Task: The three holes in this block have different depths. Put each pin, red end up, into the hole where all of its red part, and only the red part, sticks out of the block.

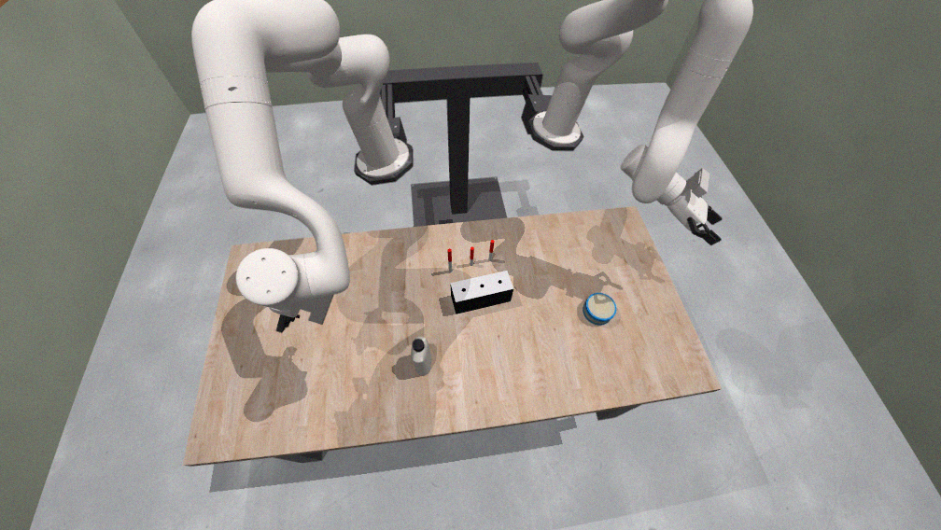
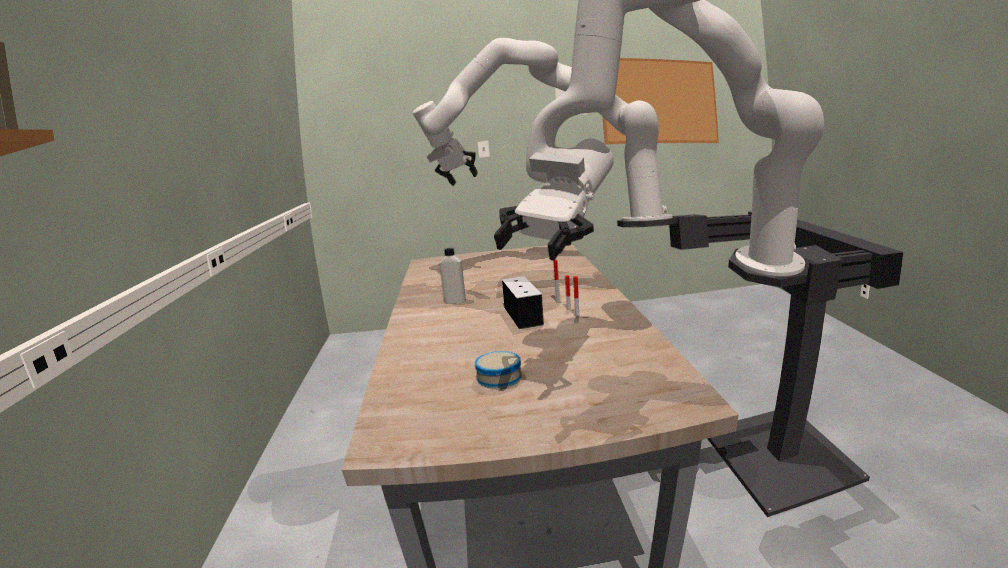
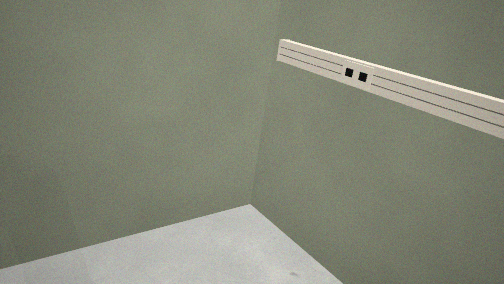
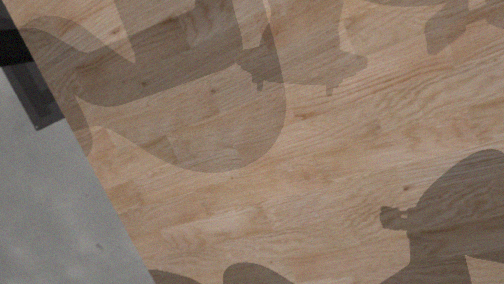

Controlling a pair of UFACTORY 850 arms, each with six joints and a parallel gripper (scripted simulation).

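Top view, left to right: right jaws, apart only in the side view; bottle; three pins standing red end up behind the block mid-frame; drum; left jaws, apart, past the worktop's right edge. Hole depths are hidden.

A black block with a white top sits level on the tabletop, its three dark holes unfilled. Just beside it, three slim grey pins stand upright in a row, red ends up.
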